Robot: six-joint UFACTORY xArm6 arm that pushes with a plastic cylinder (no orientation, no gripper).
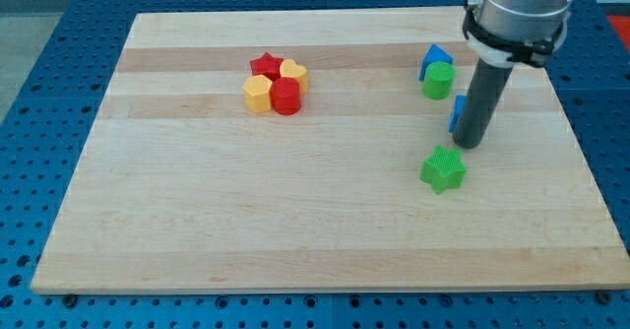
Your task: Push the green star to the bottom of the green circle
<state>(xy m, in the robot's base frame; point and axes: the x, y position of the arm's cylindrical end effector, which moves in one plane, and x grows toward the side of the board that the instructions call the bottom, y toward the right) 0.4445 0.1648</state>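
**Ana:** Looking down at a slant on a pale wooden counter (295, 221) that rests on a blue perforated base (59, 53) — what sits where?

**Ben:** On the right side, a green star (443, 169) lies flat on the wood. Farther from the camera and a little to its left stands a green circle (438, 80), a short cylinder. A blue triangular block (434, 57) touches the circle's far left side. Star and circle are apart, with bare wood between them.

**Ana:** And the arm?

**Ben:** A silver-grey arm comes down from the top right and ends in a straight dark rod. My tip (470, 145) is the rod's lower end, just beyond the star on its far right side, very close to it; whether it touches cannot be told. Another blue block (457, 112) peeks out from behind the rod's left edge, mostly hidden, so its shape is unclear.

**Ana:** Does the end effector hold anything?

**Ben:** It is a plain rod with no jaws — it has nothing to open or close, and it holds nothing.

**Ana:** Anything else?

**Ben:** On the far left half, a tight cluster of four touching blocks: a red star (265, 66), a yellow heart (293, 71), a yellow hexagon (257, 94) and a red cylinder (285, 97).
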